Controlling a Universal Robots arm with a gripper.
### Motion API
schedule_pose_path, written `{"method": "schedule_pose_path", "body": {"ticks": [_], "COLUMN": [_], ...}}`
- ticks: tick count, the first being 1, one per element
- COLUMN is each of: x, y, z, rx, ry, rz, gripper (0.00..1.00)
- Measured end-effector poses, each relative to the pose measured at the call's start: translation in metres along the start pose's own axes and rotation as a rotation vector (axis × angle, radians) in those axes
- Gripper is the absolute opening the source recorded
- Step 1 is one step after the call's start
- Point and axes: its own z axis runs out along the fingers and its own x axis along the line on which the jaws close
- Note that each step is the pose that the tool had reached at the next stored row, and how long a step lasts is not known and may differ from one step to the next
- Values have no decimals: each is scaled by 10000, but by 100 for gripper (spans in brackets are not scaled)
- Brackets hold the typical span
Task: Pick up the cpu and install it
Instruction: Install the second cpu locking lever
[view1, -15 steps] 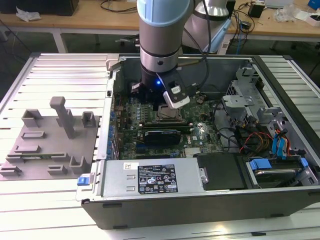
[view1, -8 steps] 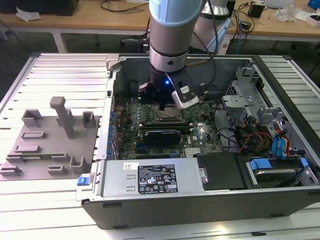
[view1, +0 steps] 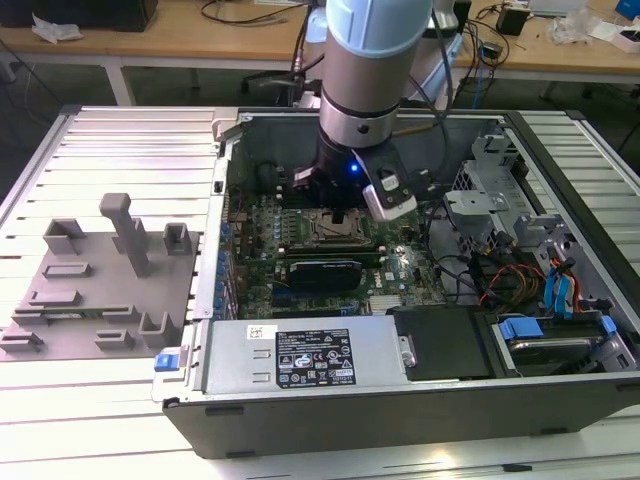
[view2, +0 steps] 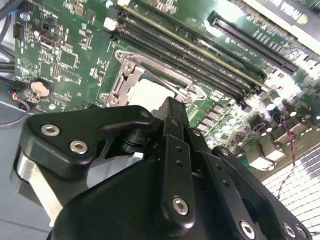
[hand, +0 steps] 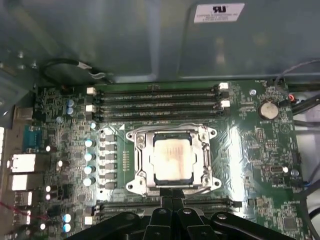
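Note:
The cpu (hand: 172, 159), a pale silver square, lies flat inside the metal socket frame (hand: 137, 162) on the green motherboard (hand: 250, 150). In the second wrist view the cpu (view2: 150, 92) shows just beyond the black fingertips. My gripper (hand: 172, 191) hovers at the socket's edge, fingers pressed together with nothing between them. From the exterior view, the gripper (view1: 345, 215) hangs low inside the open computer case, right over the socket (view1: 322, 232). The fingertips hide a small part of the socket there.
A grey fixture plate (view1: 95, 300) with upright blocks sits at the exterior view's left, outside the case. Memory slots (hand: 157, 102) run beside the socket. An expansion card (view1: 325, 272), power supply (view1: 300, 355), loose cables (view1: 495, 275) and blue-tabbed drive bays (view1: 520, 326) crowd the case.

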Motion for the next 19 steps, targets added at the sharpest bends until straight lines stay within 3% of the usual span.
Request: {"method": "schedule_pose_path", "body": {"ticks": [4,12,19], "x": [1,152,173], "y": [-72,-104,-113], "z": [4,133,175], "rx": [-1,1,1], "ry": [2,2,2], "rz": [4,5,6], "gripper": [11,11,11]}}
